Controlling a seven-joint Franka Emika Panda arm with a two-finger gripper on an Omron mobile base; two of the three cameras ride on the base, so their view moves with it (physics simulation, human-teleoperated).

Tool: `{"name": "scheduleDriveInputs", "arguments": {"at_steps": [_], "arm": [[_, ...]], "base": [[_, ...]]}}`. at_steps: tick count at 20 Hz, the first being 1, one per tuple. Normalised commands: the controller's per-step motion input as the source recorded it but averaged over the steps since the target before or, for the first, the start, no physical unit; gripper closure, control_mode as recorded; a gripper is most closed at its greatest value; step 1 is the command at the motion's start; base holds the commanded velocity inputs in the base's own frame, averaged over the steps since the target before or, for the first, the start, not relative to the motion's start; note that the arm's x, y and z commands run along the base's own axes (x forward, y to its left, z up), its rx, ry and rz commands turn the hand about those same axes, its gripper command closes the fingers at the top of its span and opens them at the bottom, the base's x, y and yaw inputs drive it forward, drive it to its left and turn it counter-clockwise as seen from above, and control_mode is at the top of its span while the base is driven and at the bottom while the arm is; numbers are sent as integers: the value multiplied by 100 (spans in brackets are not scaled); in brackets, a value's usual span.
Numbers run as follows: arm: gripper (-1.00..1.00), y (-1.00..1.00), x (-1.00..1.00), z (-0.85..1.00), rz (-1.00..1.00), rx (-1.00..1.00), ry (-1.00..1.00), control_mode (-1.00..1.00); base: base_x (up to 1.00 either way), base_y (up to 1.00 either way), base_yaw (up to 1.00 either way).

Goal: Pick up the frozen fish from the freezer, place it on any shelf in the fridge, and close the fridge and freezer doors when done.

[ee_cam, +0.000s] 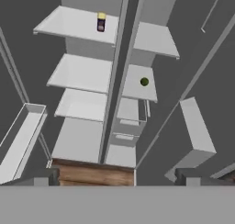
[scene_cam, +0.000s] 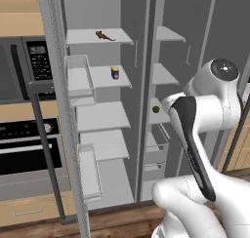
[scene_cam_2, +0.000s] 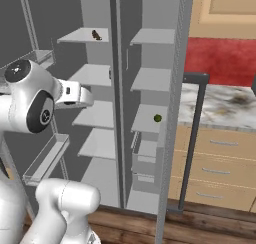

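Note:
The frozen fish (scene_cam: 104,35) (scene_cam_2: 96,35) lies small and dark brown on the top shelf (scene_cam: 88,37) of the freezer (scene_cam: 105,117), the wider compartment. The fridge (scene_cam: 161,76) (scene_cam_2: 150,78) is the narrow compartment beside it, with short pale shelves. Both doors stand open: the fridge door (scene_cam: 61,110) and the freezer door (scene_cam_2: 175,108). My gripper (ee_cam: 117,176) is open and holds nothing. It hangs back in front of the unit, well below the fish, and looks down over the lower shelves.
A yellow-and-blue can (scene_cam: 114,72) (ee_cam: 101,22) stands on the freezer's second shelf. A small green ball (scene_cam: 156,109) (scene_cam_2: 157,118) (ee_cam: 144,81) rests on a fridge shelf. Clear bins (scene_cam: 78,78) line the freezer door. An oven (scene_cam: 27,149) is at left, a marble counter (scene_cam_2: 225,105) at right.

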Motion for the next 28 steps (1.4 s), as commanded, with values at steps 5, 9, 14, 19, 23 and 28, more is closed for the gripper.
{"name": "scheduleDriveInputs", "arguments": {"at_steps": [5, 9, 14, 19, 23, 28], "arm": [[-100, 50, -99, 29, 0, 0, -28, -100], [-100, 98, -99, 28, -4, 0, -40, -100], [-100, 100, -86, 0, -18, 0, -35, -100], [-100, 100, -68, -28, -28, 0, -21, -100], [-100, 100, -12, -38, -36, 3, -11, -100], [-100, 100, 50, -27, -41, 0, -9, -100]], "base": [[0, 0, 0], [0, 0, 0], [0, 0, 0], [0, 0, 0], [0, 0, 0], [0, 0, 0]]}}
